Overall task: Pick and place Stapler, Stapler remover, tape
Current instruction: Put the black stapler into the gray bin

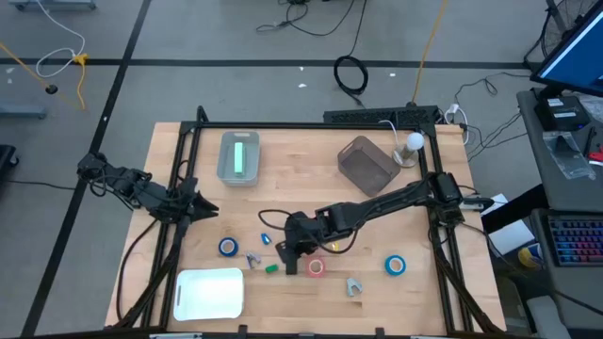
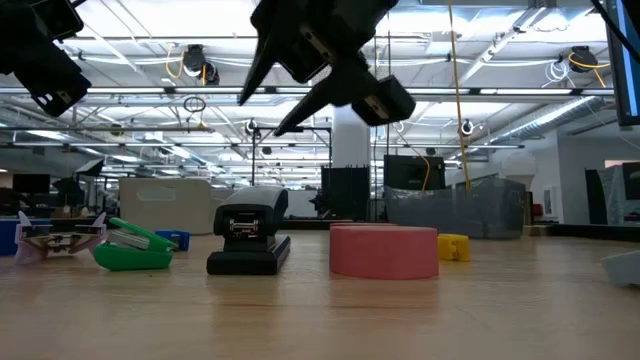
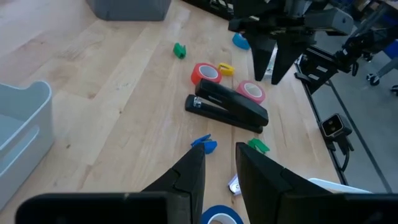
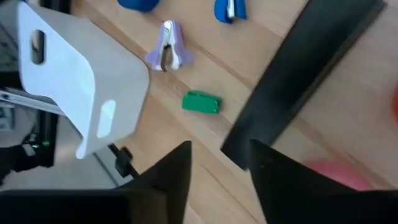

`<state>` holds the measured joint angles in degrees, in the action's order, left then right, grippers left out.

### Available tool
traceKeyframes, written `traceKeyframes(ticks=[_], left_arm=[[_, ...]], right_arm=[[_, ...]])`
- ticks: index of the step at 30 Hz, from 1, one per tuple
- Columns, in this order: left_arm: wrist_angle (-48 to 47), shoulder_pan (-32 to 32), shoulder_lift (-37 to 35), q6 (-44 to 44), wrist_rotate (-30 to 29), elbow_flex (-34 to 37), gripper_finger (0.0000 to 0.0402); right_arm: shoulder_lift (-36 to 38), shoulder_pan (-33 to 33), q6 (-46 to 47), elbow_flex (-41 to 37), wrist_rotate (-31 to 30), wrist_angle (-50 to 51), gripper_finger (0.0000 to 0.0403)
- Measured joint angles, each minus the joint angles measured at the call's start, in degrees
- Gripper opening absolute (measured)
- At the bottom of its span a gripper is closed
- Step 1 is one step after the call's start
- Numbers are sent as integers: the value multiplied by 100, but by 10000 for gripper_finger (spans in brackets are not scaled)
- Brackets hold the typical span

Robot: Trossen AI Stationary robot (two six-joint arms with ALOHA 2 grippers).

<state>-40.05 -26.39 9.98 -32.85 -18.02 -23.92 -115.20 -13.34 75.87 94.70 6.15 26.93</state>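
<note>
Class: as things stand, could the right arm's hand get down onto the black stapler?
Probably yes. The right hand hangs open just above the black stapler, with nothing between them. The red tape roll lies close beside the stapler.

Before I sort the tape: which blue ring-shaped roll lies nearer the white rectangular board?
The blue roll on the left arm's side, just beyond the white board's far edge; the other blue roll lies well off toward the right arm's side.

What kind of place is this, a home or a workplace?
Probably a robotics lab in a large industrial hall: a wooden table framed for two arms, cables on the grey floor, and exposed ceiling beams and lights.
</note>
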Motion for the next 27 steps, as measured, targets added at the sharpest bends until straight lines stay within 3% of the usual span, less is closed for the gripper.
traceKeyframes(ticks=[5, 9, 27], left_arm=[[7, 0, 0, -25, 0, 0, 90], [29, 0, 0, -29, 1, -2, 90], [92, 0, 2, -24, 9, -2, 90]], right_arm=[[0, 15, 296, -463, -2, -979, 207], [0, 15, 685, -855, 11, -1417, 225], [46, 13, 1188, -969, 598, -1519, 214]])
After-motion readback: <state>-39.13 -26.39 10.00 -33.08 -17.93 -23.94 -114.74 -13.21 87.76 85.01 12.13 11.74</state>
